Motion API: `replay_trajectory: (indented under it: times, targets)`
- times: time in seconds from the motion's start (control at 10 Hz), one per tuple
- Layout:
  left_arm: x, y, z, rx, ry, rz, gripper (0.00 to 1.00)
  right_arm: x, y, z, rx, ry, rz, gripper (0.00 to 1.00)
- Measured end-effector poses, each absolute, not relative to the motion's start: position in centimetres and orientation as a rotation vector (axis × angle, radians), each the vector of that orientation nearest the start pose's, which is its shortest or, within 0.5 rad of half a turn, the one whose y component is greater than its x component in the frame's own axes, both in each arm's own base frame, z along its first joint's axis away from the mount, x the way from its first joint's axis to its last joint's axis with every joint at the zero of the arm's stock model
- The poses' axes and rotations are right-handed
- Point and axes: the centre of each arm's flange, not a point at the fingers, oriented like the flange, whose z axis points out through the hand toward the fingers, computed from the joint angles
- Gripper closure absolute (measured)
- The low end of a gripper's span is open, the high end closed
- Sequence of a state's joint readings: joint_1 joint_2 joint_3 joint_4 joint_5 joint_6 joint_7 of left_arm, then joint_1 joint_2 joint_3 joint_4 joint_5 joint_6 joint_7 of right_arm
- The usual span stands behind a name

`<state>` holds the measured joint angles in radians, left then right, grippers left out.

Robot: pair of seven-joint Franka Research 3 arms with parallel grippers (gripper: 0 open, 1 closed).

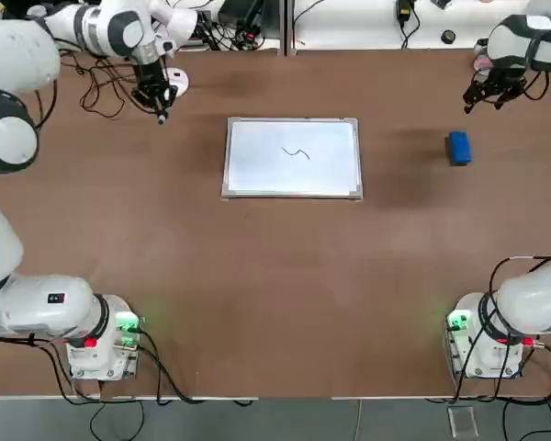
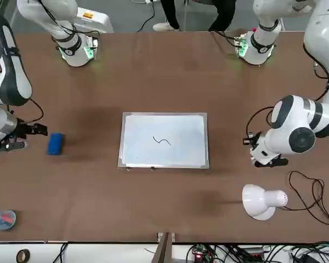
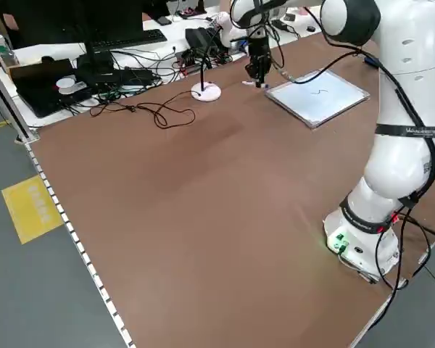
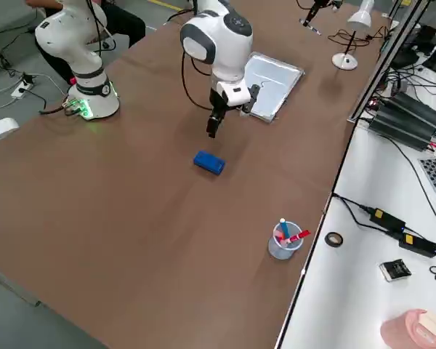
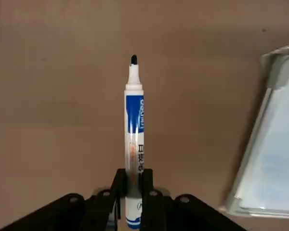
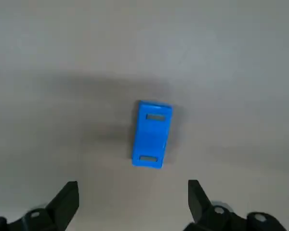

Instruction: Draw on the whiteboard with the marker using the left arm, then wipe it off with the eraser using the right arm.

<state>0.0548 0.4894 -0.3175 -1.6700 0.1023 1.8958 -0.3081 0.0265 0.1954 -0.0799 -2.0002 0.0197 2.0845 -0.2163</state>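
Eraser (image 6: 152, 134), a small, likely light, rigid blue block, lies flat on the table (image 1: 275, 276) beside the whiteboard, best pinched across its short sides by the spread-open right gripper (image 6: 133, 202) above it; left gripper (image 5: 130, 192) clenches the marker (image 5: 134, 139).

You have one whiteboard (image 1: 293, 157) on the table, with two robot arms, one marker (image 5: 134, 130) and one blue eraser (image 1: 458, 147) around it. Beyond the whiteboard stand one white desk lamp (image 2: 262, 201) and one clear cup (image 4: 285, 241) of pens.
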Motion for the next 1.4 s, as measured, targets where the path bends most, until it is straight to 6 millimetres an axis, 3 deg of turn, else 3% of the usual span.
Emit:
replay_trajectory:
  times: [0.4,0.9,1.4]
  targets:
    - [60.8,-9.4,28.1,-3.141,0.096,0.239,0.82,57.0,-3.0,33.3,-3.116,-0.301,0.099,0.0]
    - [57.5,-7.3,22.8,-3.131,0.137,0.099,0.82,55.6,-5.3,30.4,-3.123,-0.354,0.011,0.0]
    - [55.7,-6.8,19.9,-3.147,0.131,0.096,0.81,55.0,-5.4,27.1,-3.143,-0.322,-0.085,0.01]
